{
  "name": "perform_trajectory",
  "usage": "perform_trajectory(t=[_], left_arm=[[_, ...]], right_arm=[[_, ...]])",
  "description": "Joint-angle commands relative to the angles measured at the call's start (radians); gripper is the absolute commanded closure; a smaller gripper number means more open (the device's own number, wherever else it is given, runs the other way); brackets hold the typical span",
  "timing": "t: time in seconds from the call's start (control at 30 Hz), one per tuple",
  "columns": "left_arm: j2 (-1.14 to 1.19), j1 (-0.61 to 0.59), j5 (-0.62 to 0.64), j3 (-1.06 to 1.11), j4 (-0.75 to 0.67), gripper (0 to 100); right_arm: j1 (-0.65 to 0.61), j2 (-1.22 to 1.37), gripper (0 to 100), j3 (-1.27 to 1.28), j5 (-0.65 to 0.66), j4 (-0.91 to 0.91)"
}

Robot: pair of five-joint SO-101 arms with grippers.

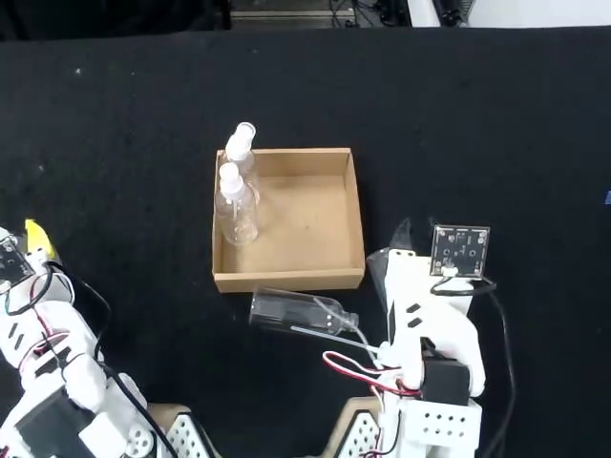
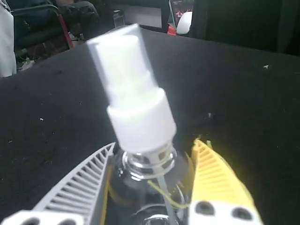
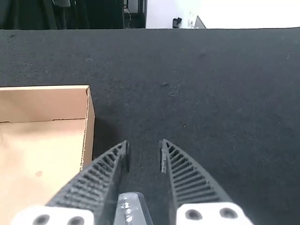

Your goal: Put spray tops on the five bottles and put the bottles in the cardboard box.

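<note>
My left hand (image 2: 154,146) is clenched around a bottle (image 2: 146,165). The grey finger is on one side and the yellow one on the other, and they grip it just under the neck. I hold it so low because the neck must be free for the spray top (image 2: 136,103). The top sits on the neck but leans to one side, and the threads show under its rim, so I judge it is not screwed down yet.

My right hand (image 3: 144,143) is released. Its dark fingers are apart, with nothing between the tips, low over the table (image 3: 211,84). I think it is kept free to straighten that top. Something clear shows at the root of its fingers, and I cannot tell what it is.

Just beside this hand is the cardboard box (image 3: 44,103), open upward. Two capped bottles (image 1: 236,205) stand in it against the wall far from my right hand, and one of them leans out over the corner. Near the box's front wall, close beside my right arm, a third bottle (image 1: 291,312) lies on its side with a thin tube (image 1: 329,333) next to it. I judge the arm could knock it if it swings toward the left hand.
</note>
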Motion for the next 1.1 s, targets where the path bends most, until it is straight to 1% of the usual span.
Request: perform_trajectory(t=[0.0,0.2,0.27,0.43,0.47,0.53,0.7,0.77,0.83,0.93,0.97,1.07], left_arm=[[-0.011,0.004,0.006,-0.005,-0.005,94],[-0.044,0.002,0.006,0.004,0.002,95],[-0.107,0.005,0.008,0.038,0.002,95],[-0.361,0.097,0.002,0.133,0.021,95],[-0.427,0.114,0.002,0.133,0.081,95],[-0.542,0.156,0.002,0.096,0.276,95],[-0.898,0.271,0.008,-0.071,0.921,95],[-1.056,0.332,0.008,-0.096,1.119,95],[-1.212,0.400,0.008,-0.073,1.223,95],[-1.430,0.486,0.000,0.013,1.293,97],[-1.450,0.510,0.000,0.019,1.307,97],[-1.373,0.567,0.008,-0.012,1.346,97]], right_arm=[[0.017,-0.097,90.2,-0.005,0.003,-0.008],[0.017,-0.097,90.2,-0.005,0.002,-0.008],[0.017,-0.097,90.2,-0.005,0.000,-0.009],[0.017,-0.097,90.2,-0.002,0.000,-0.009],[0.017,-0.097,90.2,-0.002,0.000,-0.009],[0.017,-0.097,90.2,-0.002,0.002,-0.009],[0.017,-0.097,90.2,-0.002,0.003,-0.009],[0.017,-0.097,90.2,-0.002,0.003,-0.009],[0.017,-0.097,90.2,-0.002,0.003,-0.009],[0.017,-0.097,90.2,-0.002,0.003,-0.009],[0.017,-0.097,90.2,-0.002,0.003,-0.009],[0.017,-0.097,90.2,-0.002,0.003,-0.009]])
